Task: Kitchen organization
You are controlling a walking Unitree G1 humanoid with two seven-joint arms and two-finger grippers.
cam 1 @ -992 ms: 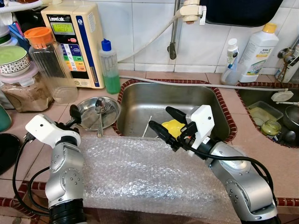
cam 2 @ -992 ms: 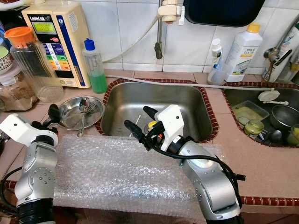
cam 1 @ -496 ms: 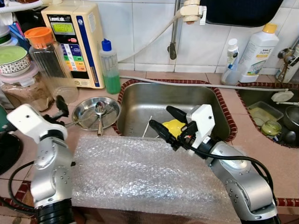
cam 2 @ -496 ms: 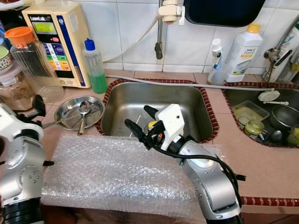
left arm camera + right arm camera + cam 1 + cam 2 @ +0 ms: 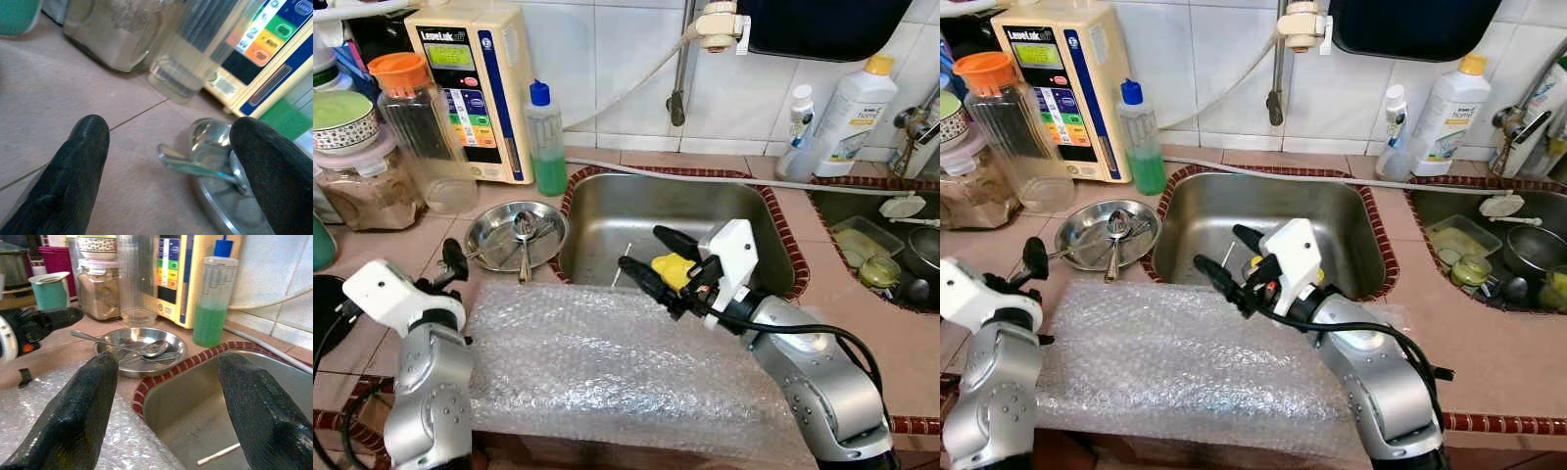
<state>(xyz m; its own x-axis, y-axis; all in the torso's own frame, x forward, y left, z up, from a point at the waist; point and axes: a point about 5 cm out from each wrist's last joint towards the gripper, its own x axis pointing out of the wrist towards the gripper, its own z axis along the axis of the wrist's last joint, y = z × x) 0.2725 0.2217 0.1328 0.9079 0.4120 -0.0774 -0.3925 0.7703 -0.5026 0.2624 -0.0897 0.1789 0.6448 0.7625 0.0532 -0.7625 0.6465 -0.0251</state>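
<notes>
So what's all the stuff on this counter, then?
bubble wrap: one clear sheet, counter front.
steel dish: one, silver, left of the sink, holding spoons.
sink: one steel basin, centre; a yellow item and a white stick inside.
green liquid bottle: one, blue cap, behind the dish.
water machine: one, cream, back left.
jug: one clear, orange lid, left.
white bottles: two, back right.
left tool: black, open, near the dish.
right tool: black, open, over the sink's front edge.
</notes>
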